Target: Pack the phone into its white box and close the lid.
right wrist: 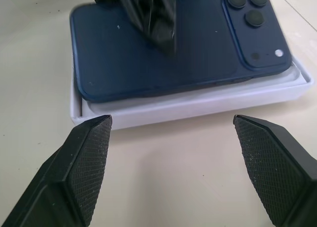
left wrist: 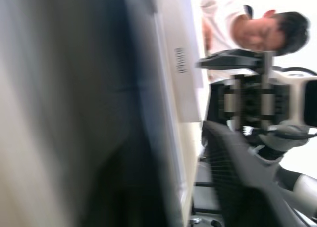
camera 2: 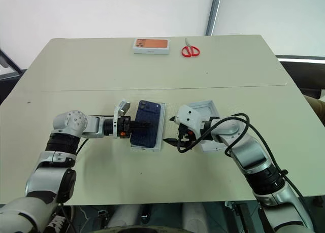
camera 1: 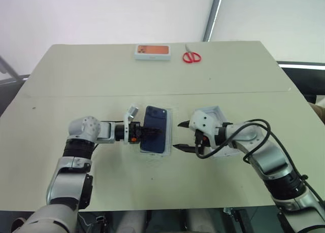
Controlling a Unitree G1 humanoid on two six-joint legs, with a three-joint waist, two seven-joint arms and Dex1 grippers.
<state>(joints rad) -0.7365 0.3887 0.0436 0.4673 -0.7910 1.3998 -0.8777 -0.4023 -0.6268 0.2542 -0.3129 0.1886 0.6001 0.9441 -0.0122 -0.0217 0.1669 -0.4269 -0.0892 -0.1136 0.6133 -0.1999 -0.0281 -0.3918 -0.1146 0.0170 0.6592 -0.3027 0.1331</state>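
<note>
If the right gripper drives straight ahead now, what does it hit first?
Most likely the near long wall of the white box, with the phone lying in it; the right gripper is open, bare table between.

Pale beige table [camera 1: 91, 75], white box [camera 2: 161, 130] set near its middle, lid [camera 2: 209, 111] laid open side up just beside it, second white box with an orange phone picture [camera 1: 152, 51] and red-handled scissors [camera 1: 191, 56] placed side by side near the far edge

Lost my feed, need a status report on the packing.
Right claw open, empty, facing the box. Left claw over the phone, grip unclear. Phone sits in box; lid off, behind right claw.
</note>
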